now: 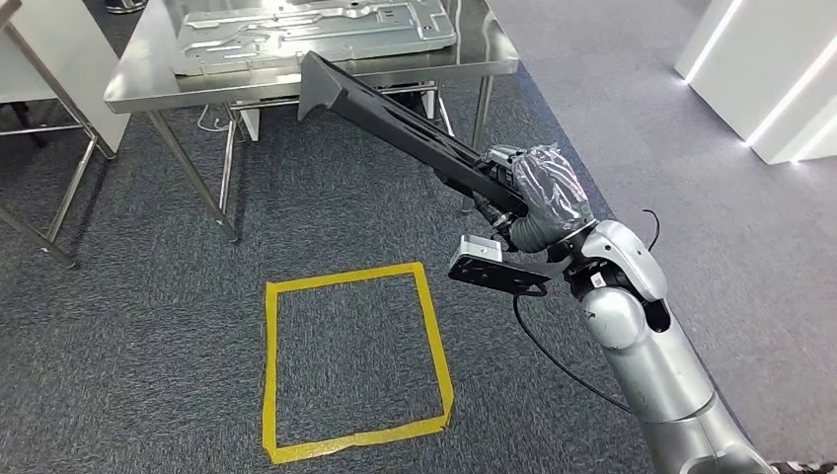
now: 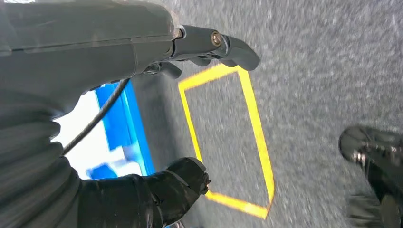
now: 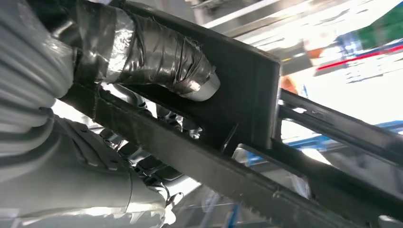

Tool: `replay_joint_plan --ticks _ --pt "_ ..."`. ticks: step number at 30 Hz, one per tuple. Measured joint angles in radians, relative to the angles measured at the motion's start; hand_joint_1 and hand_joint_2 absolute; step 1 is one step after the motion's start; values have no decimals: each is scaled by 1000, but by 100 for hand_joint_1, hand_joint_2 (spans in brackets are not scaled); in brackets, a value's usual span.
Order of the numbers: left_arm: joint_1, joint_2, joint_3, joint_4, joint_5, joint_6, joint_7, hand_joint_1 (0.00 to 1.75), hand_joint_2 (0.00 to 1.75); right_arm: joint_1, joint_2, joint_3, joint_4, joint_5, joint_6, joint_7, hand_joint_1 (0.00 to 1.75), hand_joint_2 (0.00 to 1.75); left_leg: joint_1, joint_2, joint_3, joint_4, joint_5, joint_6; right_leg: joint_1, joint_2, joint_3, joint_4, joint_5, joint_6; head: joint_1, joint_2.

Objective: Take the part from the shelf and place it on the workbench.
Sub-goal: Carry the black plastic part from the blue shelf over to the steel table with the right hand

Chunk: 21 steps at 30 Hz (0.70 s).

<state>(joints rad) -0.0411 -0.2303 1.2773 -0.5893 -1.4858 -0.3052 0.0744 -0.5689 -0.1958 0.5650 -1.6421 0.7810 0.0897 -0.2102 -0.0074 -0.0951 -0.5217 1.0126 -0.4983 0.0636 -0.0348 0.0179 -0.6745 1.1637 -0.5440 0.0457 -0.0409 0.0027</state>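
1. My right robot hand (image 1: 538, 193) grips one end of the long black part (image 1: 395, 114).
2. Its long axis slants ahead and to the left; the far tip overhangs the steel surface's (image 1: 138, 84) near edge.
3. My left robot hand (image 2: 157, 47) hangs low, fingers apart, holding nothing.

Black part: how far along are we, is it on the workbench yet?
Done: the long black part is off the shelf and gripped by the right hand. In hand: it is being carried, its far end raised toward the steel workbench but not resting on it. Left: get it over the bench, where a silver stamped panel already lies, set it down and let go. The left hand holds nothing.
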Motion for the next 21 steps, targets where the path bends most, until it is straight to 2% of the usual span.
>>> replay_joint_plan --ticks 1,2,3,4,5,6,7,9,11,12,13,14,16,17,18,20,21 --pt "1 -1 0 0 0 0 0 0 175 0 -1 0 1 0 0 0 175 175 2 -14 6 4 -12 -7 -1 13 3 -51 54 -1 1 0" --pt "1 -1 0 1 0 0 0 0 175 0 -2 1 2 0 0 0 175 175 4 -25 8 7 -22 -14 1 23 6 -85 96 -5 1 0" --pt "1 -1 0 1 0 -1 0 0 175 0 -3 2 3 0 0 0 175 175 6 -33 9 10 -28 -22 3 27 8 -103 119 -14 2 0" --pt "0 -2 0 1 0 -1 0 0 175 -1 -3 4 3 0 0 0 175 175 7 -39 12 11 -29 -29 8 18 13 -106 112 -27 2 0" --pt "-1 -1 0 1 0 -2 0 0 175 -1 -2 4 3 0 0 0 175 175 8 -34 11 15 -28 -34 9 10 24 -111 108 -37 2 0" --pt "0 -1 0 1 0 -2 0 0 175 -3 -2 4 3 0 0 0 175 175 8 -14 7 33 -22 -39 9 2 37 -118 103 -48 3 0" --pt "0 0 0 1 0 -2 0 0 175 -5 -2 4 3 0 0 0 175 175 7 14 -10 67 -18 -43 9 -5 54 -125 97 -57 1 0" --pt "-2 0 0 1 0 -3 0 0 175 -6 -1 4 3 0 0 0 175 175 9 69 -80 179 -30 -53 11 -18 87 -137 81 -67 0 0" --pt "-4 -1 0 1 0 -3 0 0 175 -7 -1 4 4 0 0 0 175 175 13 85 -163 270 -78 -61 12 -31 118 -143 59 -68 -1 0" --pt "-3 -1 0 1 0 -4 0 0 175 -7 -1 4 4 0 0 0 175 175 14 87 -191 281 -96 -62 13 -37 134 -144 46 -67 -1 0" --pt "-2 -1 0 1 0 -4 0 0 175 -7 -1 4 4 0 0 0 175 175 14 89 -204 261 -95 -60 13 -42 152 -144 32 -66 -1 0" --pt "0 -2 0 1 0 -4 1 0 175 -7 -1 4 4 0 0 0 175 175 14 89 -205 215 -69 -56 14 -46 171 -144 17 -65 -1 0" --pt "7 -1 0 1 0 -4 2 0 175 -6 -1 5 5 0 0 0 175 175 8 94 -192 95 49 -42 15 -51 202 -146 -12 -59 0 0" --pt "9 0 0 1 0 -5 2 0 175 -6 -1 5 6 0 1 0 175 175 2 96 -184 52 95 -34 15 -51 213 -148 -23 -54 0 0" --pt "10 0 0 1 0 -5 2 0 175 -6 -1 5 8 0 2 1 175 175 -4 99 -179 28 124 -27 14 -51 225 -152 -32 -47 0 0" --pt "6 0 0 1 0 -5 2 0 175 -8 0 5 8 -1 4 2 175 175 -10 99 -156 14 112 -15 13 -52 244 -152 -30 -31 -1 0" --pt "4 0 0 1 0 -5 2 0 175 -10 1 5 7 -1 4 3 175 175 -9 96 -140 6 106 -9 12 -50 245 -135 -22 -27 -1 0"
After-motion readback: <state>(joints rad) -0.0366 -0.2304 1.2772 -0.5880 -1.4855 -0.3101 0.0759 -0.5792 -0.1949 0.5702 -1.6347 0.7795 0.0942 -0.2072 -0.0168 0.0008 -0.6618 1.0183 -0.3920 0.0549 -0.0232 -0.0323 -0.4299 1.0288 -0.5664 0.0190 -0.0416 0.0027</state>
